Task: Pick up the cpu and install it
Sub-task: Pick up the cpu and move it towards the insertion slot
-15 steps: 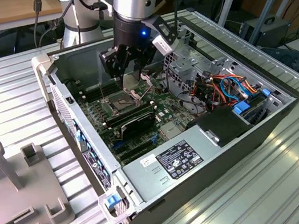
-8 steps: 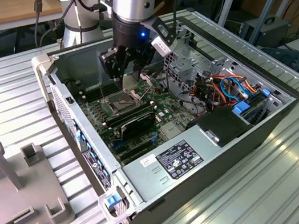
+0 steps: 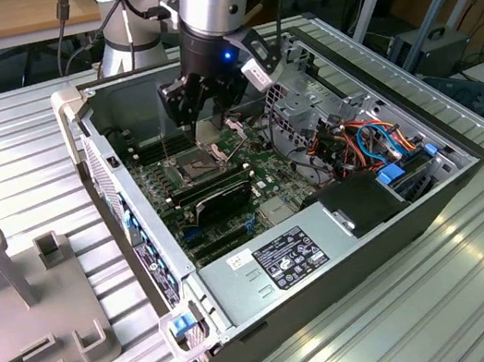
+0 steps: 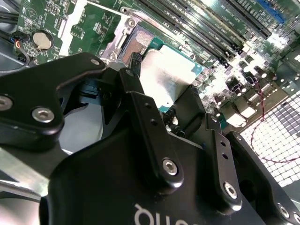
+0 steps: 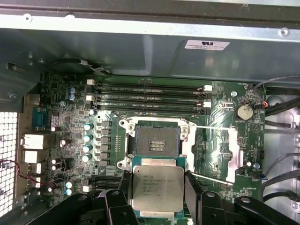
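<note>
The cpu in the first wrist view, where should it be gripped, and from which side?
By two opposite edges, coming from above its flat metal top. The cpu is a thin square plate, so only its rims offer purchase. The pincer holds it that way, near the open socket.

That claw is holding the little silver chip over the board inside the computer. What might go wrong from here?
1. The claw pinches the cpu only by two opposite edges, so it might slip or tilt.
2. In the first wrist view the cpu appears offset from the open socket; lowered off-centre, it could harm the socket.
3. The socket's metal frame lies close around it, so the claw might snag it.
</note>
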You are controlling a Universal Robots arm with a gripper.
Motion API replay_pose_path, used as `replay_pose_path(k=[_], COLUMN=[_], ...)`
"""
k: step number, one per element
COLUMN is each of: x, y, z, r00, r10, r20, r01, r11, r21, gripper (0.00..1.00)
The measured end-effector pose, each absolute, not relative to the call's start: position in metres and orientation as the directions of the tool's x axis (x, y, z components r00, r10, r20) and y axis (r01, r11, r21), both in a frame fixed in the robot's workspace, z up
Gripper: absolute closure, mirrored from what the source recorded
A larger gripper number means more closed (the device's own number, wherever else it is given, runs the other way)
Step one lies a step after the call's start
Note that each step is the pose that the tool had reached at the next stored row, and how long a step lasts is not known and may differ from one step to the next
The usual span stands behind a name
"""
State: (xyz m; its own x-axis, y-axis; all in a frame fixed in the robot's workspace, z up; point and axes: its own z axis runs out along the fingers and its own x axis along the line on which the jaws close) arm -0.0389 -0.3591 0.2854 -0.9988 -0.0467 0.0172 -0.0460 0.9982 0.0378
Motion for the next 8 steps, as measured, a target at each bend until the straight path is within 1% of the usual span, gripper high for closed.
replay_pose_path(k=[8], x=[-0.0389], y=[-0.3564], z=[0.2854], r00=[-0.999], r10=[-0.047], r20=[0.017], r01=[-0.046], r11=[0.998], r21=[0.038], gripper=[0.46])
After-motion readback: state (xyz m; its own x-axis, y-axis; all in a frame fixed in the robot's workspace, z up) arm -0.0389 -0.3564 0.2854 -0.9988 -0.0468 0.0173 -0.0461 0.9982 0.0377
